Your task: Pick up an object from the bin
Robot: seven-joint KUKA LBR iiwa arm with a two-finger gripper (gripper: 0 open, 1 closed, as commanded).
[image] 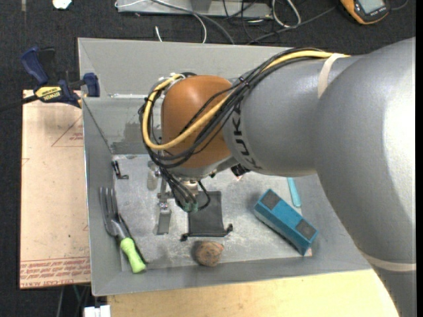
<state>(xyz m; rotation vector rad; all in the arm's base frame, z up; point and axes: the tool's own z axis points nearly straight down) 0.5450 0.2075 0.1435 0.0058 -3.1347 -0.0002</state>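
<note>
My gripper (176, 211) hangs low in the middle of the bin, under the orange wrist cover. Its two fingers stand apart, open, with only bin floor between them. One grey finger (162, 218) points down at the left. The other sits at the upper left edge of a flat black square piece (206, 220) lying on the floor. Just in front of that piece rests a brown, rough, round lump (207, 252).
A fork with grey metal tines and a green handle (121, 231) lies along the left wall. At the right lie a blue box with a grey end (285, 219) and a thin light-blue stick (293, 193). A small black clip (119, 169) sits at the back left.
</note>
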